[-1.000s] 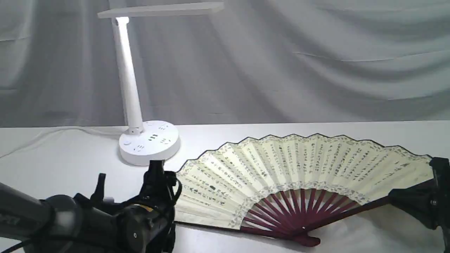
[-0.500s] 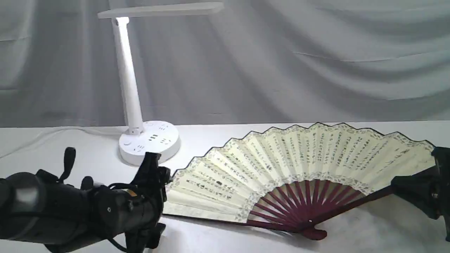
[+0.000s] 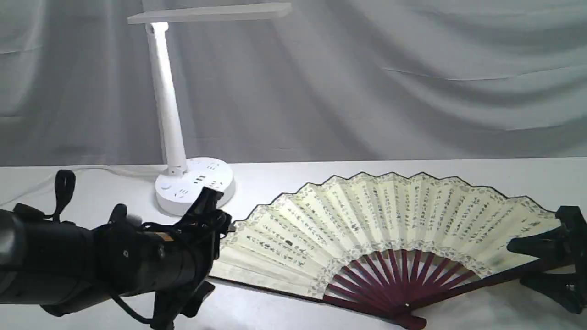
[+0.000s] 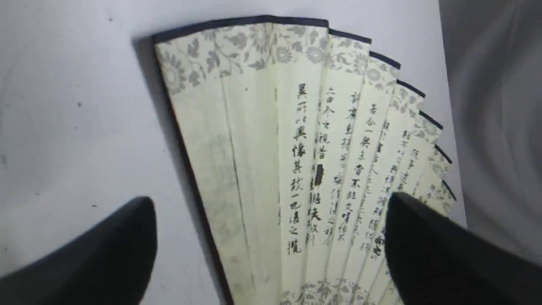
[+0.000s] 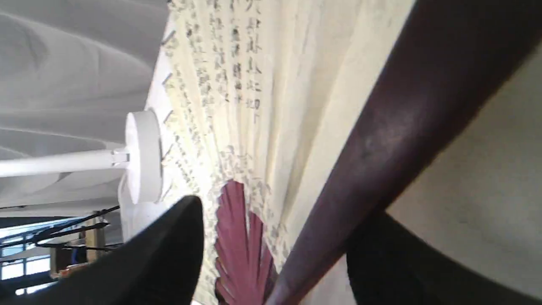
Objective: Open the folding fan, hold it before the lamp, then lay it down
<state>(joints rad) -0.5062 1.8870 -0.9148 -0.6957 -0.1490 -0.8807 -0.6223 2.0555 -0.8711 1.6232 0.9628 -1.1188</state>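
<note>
Now the folding fan (image 3: 390,215) lies lower and flatter on the table (image 3: 321,167) than half a second earlier. It is fully spread, near the base of the lamp (image 3: 195,185). Right gripper (image 3: 518,262): fingers newly parted, straddling the maroon end guard; it possibly still brushes one finger, but the wrist view is unclear. Left gripper (image 4: 269,203): fingers wide apart over the leaf's opposite end, holding nothing. Count: one fan, one lamp, two grippers.
</note>
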